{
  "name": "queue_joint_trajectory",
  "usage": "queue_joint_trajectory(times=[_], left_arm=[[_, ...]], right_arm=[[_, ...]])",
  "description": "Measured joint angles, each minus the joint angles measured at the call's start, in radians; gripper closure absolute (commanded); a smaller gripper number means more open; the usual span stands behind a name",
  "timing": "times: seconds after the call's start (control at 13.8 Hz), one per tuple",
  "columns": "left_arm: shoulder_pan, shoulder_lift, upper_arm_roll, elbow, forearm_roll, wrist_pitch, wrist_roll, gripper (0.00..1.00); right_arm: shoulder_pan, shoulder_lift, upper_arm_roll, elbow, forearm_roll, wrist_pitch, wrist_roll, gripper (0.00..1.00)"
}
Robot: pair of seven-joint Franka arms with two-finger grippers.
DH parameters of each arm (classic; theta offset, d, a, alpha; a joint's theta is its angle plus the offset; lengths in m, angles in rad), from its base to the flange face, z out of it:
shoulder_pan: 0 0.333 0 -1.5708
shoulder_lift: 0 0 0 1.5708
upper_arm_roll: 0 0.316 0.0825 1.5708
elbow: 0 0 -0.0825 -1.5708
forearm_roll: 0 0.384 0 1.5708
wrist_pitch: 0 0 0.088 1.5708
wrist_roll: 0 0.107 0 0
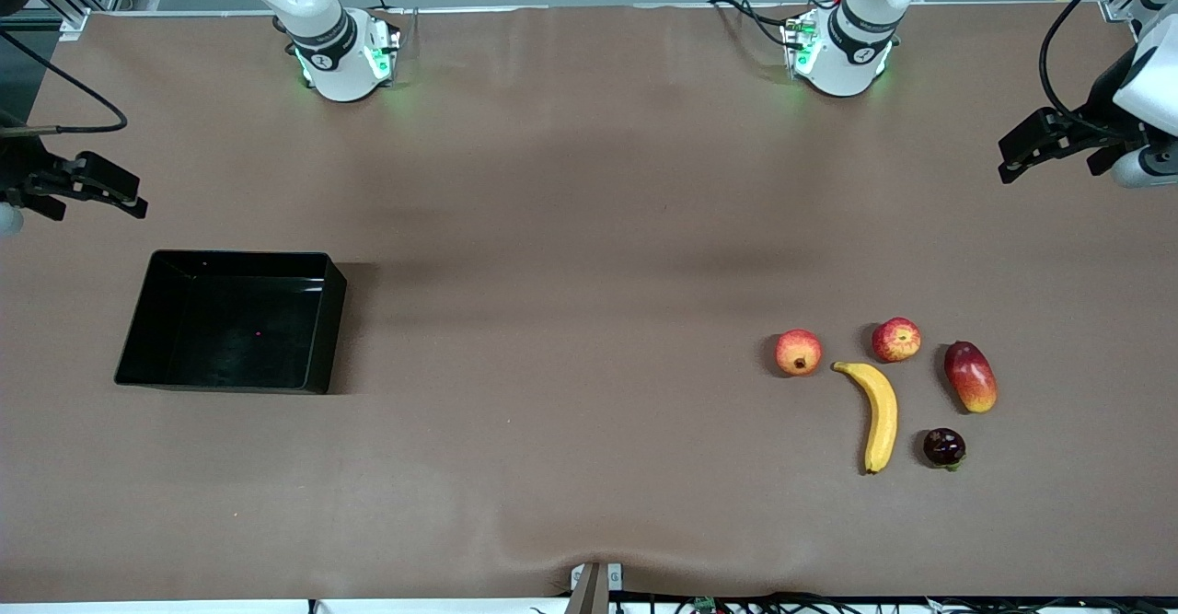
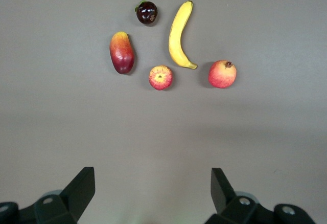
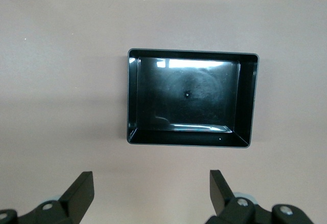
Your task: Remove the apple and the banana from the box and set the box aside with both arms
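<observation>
- Front view: black tray sits toward the right arm's end of the table; banana and apple toward the left arm's end.
- Left wrist view: left gripper, jaws spread, holds nothing.
- Right wrist view: right gripper, jaws spread, holds nothing.

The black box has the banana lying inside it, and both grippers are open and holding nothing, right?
Not quite. The black box is empty, as the right wrist view shows. The banana lies on the table among the other fruits toward the left arm's end, in the front view. The rest holds: left gripper and right gripper are open, holding nothing.
</observation>
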Motion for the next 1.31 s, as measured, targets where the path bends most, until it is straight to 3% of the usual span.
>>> queue_joint_trajectory(times=[1.31], left_arm=[[0.003,0.01,0.0,0.008,0.0,0.003,0.0,0.0]], right_arm=[[-0.004,-0.007,-0.004,0.008,-0.002,-0.028,0.005,0.0]])
